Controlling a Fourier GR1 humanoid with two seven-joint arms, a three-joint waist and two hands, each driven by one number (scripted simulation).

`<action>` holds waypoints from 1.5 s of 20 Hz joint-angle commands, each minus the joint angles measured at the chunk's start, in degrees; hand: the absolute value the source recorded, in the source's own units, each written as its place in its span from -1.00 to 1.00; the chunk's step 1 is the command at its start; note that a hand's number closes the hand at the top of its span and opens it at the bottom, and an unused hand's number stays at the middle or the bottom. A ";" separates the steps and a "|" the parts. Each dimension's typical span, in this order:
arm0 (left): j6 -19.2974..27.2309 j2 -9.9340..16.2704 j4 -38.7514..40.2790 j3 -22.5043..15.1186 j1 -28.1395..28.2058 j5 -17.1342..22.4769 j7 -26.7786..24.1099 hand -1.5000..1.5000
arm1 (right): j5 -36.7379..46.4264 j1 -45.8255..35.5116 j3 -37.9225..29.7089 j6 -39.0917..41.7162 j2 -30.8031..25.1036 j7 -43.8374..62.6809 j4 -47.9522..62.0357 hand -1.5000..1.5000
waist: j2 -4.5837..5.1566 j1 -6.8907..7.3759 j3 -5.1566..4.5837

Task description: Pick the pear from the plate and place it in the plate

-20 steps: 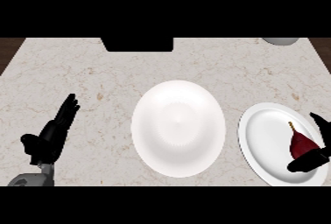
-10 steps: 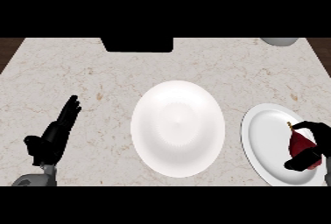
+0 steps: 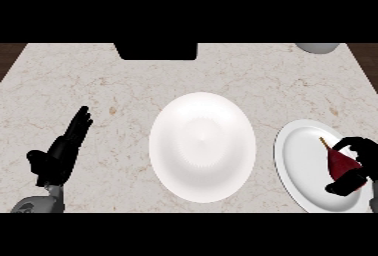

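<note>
Looking steeply down in the head view, the marbled beige counter fills the frame, with two white plates on it. A large white plate lies at the middle of the counter, taller than wide as seen, and it carries nothing. A second white plate lies at the right, just beside the first with a narrow strip of counter between them, and its right part runs under the robot's right hand. On that right plate rests the dark red pear, its thin brownish stem pointing up and to the left. The right hand is curled round the pear, one black digit arching over its upper end and another closing under its lower end, so the fruit is grasped while it sits over the plate; whether it is touching the plate's surface cannot be told. At the lower left the left hand shows above its grey forearm, resting with fingers straight and pointing up and slightly right, holding nothing and well apart from both plates. A dark rectangular object sits at the counter's far edge, and part of a pale grey round object shows at the top right.
</note>
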 commanded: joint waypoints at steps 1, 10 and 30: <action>0.93 -1.24 -1.53 -1.33 0.44 -1.70 0.49 0.00 | 6.43 -0.82 3.18 -4.74 1.72 -0.78 -2.39 1.00 | 0.42 0.26 0.87; 0.72 1.52 -2.68 3.10 4.58 0.78 0.25 0.00 | 21.84 35.05 13.97 -24.68 9.38 3.13 -39.68 1.00 | -0.90 -4.57 0.67; -0.58 -0.46 -2.78 0.89 2.89 -0.61 -0.04 0.00 | 63.57 54.26 42.54 -30.82 17.09 4.44 -71.29 1.00 | 0.23 -0.71 0.71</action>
